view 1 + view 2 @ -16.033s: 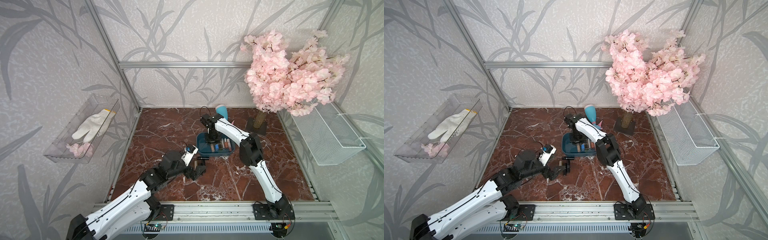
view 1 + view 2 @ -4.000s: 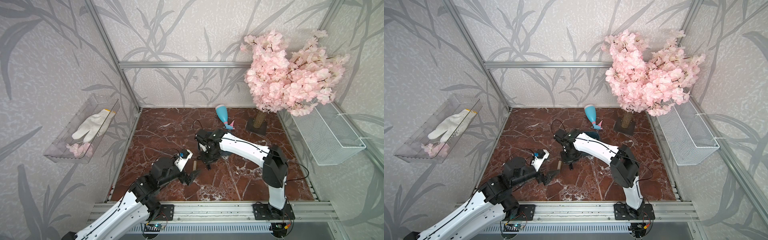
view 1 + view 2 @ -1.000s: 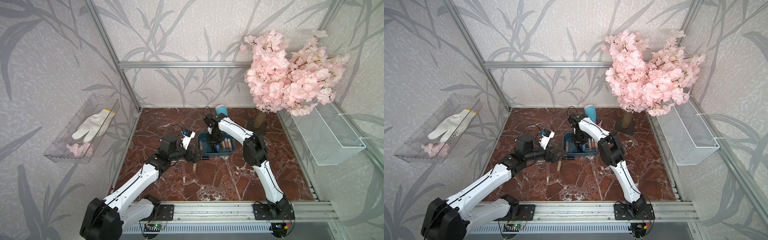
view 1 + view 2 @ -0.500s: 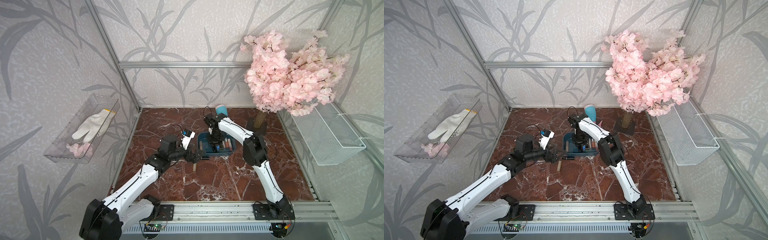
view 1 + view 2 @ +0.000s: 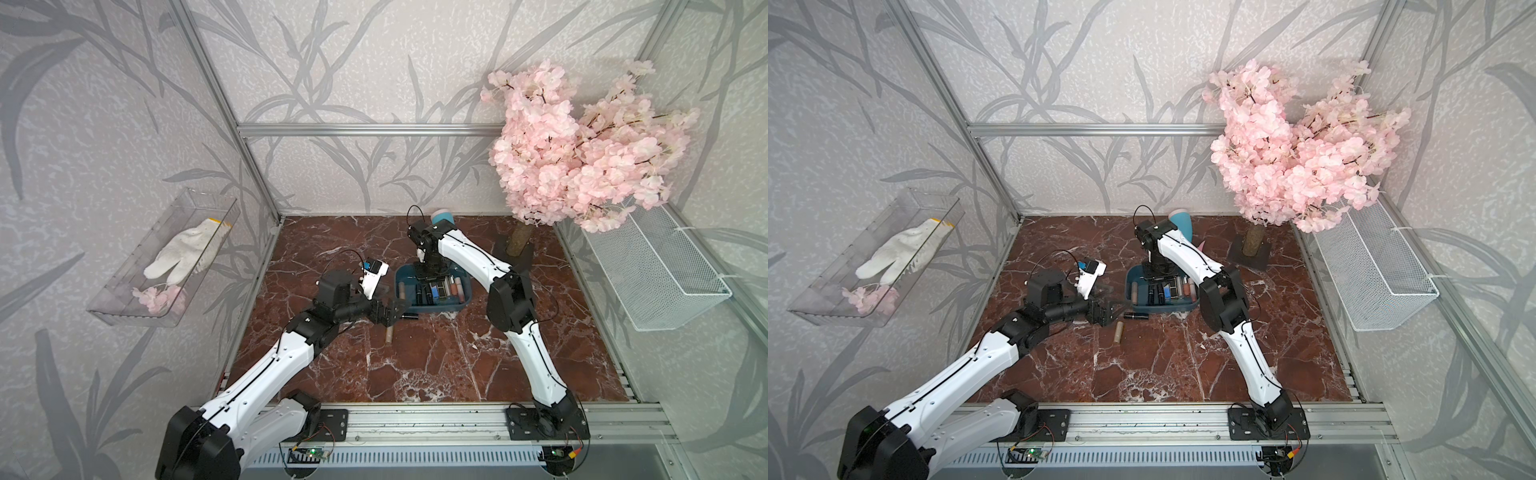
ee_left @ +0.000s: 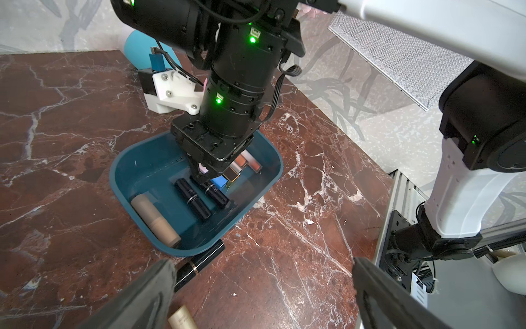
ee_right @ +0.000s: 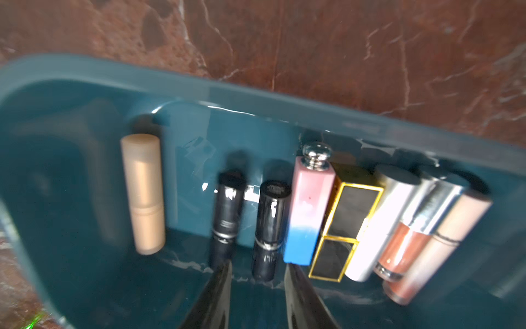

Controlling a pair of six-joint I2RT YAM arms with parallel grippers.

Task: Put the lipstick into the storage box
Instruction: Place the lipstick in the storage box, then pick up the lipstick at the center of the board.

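The storage box [image 5: 436, 308] [image 5: 1163, 308] [image 6: 199, 248] [image 7: 256, 96] is a dark teal tub at mid-table, with several lipsticks lying side by side in it. My right gripper [image 5: 432, 279] [image 5: 1156, 277] [image 7: 257, 282] points down into it. Its jaws are slightly apart, and the end of a black lipstick [image 7: 269, 228] lies loose between the tips. My left gripper [image 5: 390, 311] [image 5: 1106, 311] [image 6: 262, 284] stands wide open and empty at the box's front left. Another black lipstick [image 5: 409, 316] [image 6: 199, 265] lies on the table against the box wall. A beige lipstick [image 5: 388, 334] [image 5: 1119, 332] lies nearby.
A pink blossom tree [image 5: 517, 245] stands at the back right. A blue cone-shaped object [image 5: 442, 216] lies behind the box. A white mesh basket [image 5: 652, 270] hangs on the right wall, and a clear tray [image 5: 124, 299] with a white glove on the left wall.
Four seconds ago my right gripper was low over the table in front of the box; it now hangs inside the box. Over the last second both arms have risen a little.
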